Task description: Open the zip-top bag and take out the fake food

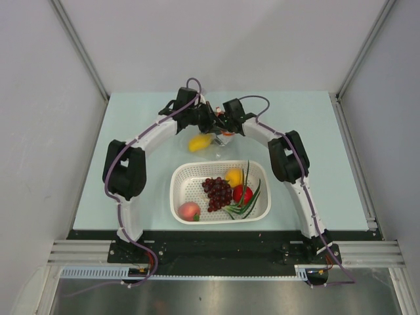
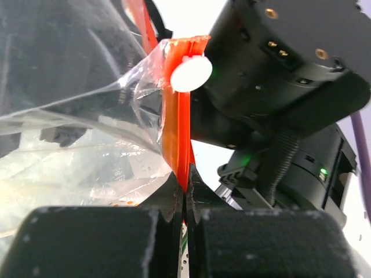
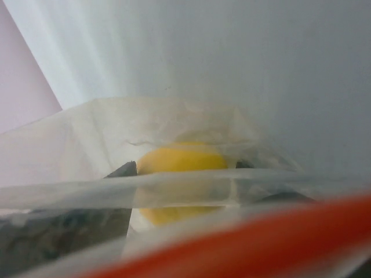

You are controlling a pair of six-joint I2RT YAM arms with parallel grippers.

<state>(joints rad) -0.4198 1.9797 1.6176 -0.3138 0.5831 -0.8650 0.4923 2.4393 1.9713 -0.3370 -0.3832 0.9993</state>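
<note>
The zip-top bag [image 1: 211, 139] hangs above the table at the back centre, where both arms meet. My left gripper [image 2: 184, 194] is shut on its red-orange zip strip [image 2: 177, 133], which stands upright; clear crinkly plastic [image 2: 69, 156] spreads to the left. One yellow piece of fake food [image 1: 200, 142] sits in the hanging bag. My right gripper [image 1: 227, 126] is right against the bag's mouth. In the right wrist view plastic covers the lens, and its fingers [image 3: 120, 171] stand apart on either side of the yellow piece [image 3: 179, 157], which lies beyond them.
A white perforated basket [image 1: 184, 177] stands in front of the bag, near the arm bases. It holds dark purple grapes [image 1: 218, 192], a yellow fruit [image 1: 233, 176], a red fruit [image 1: 242, 194], green onion stalks [image 1: 247, 205] and a pink peach [image 1: 189, 210].
</note>
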